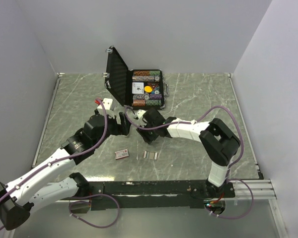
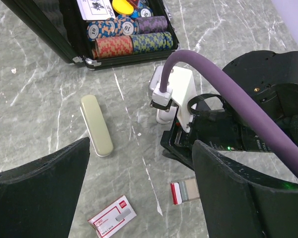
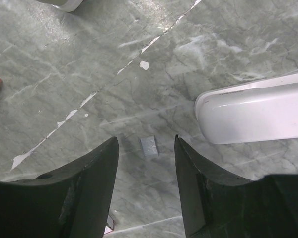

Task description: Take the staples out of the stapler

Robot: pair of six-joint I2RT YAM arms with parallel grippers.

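A cream stapler (image 2: 96,125) lies flat on the marble table, closed, left of my right gripper; only its rounded end shows in the right wrist view (image 3: 59,4). A short silvery staple strip (image 3: 149,147) lies on the table between my right gripper's open fingers (image 3: 146,140). My left gripper (image 2: 141,144) is open and empty above the table, hovering by the right gripper (image 1: 145,130). A small red, white and grey flat piece (image 2: 185,191) lies just below the right gripper; in the top view (image 1: 150,154) it reads as small staple pieces.
A reddish-pink and white staple box (image 2: 111,217) lies near the front (image 1: 121,154). An open black case of poker chips (image 1: 141,89) stands at the back. A white rounded long body (image 3: 258,114) lies right of the right fingers.
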